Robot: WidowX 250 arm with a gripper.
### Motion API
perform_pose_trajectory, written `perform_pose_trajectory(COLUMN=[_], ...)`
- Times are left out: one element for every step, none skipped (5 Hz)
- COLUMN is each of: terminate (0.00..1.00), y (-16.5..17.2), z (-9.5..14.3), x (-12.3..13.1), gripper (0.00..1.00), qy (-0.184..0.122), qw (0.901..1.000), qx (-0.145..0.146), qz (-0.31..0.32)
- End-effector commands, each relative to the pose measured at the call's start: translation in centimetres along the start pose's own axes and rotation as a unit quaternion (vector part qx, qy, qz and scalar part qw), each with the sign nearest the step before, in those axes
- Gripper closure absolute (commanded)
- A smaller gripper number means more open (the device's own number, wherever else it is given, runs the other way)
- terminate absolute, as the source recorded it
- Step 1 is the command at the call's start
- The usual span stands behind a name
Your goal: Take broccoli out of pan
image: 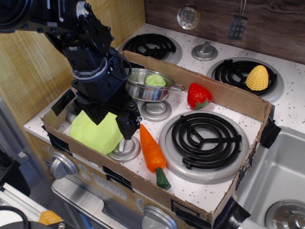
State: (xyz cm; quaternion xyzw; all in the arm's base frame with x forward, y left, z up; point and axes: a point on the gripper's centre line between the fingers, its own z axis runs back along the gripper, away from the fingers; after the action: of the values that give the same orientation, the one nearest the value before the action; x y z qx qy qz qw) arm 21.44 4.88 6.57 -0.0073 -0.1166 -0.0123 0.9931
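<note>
Broccoli (155,80) sits in the pan (143,91) toward the table's (209,191) far left corner. My hand (116,121) hangs near the front left edge, holding nothing; its spread I can't tell. Probably light, stiff, lumpy plastic: pinch across the middle.

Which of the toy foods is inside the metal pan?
The pale green broccoli is the one lying inside the pan. The strawberry, carrot and corn all rest directly on the stove.
</note>
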Motion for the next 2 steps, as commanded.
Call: perform_pose_trajectory(terminate=[0.0,0.0], y=[0.0,1.2], z=[0.0,2.3], x=[0.0,2.2], gripper=[0.0,0.0], qy=[0.0,0.007], qw=[1.0,0.9998], qx=[0.0,0.01], qz=[0.0,-0.016])
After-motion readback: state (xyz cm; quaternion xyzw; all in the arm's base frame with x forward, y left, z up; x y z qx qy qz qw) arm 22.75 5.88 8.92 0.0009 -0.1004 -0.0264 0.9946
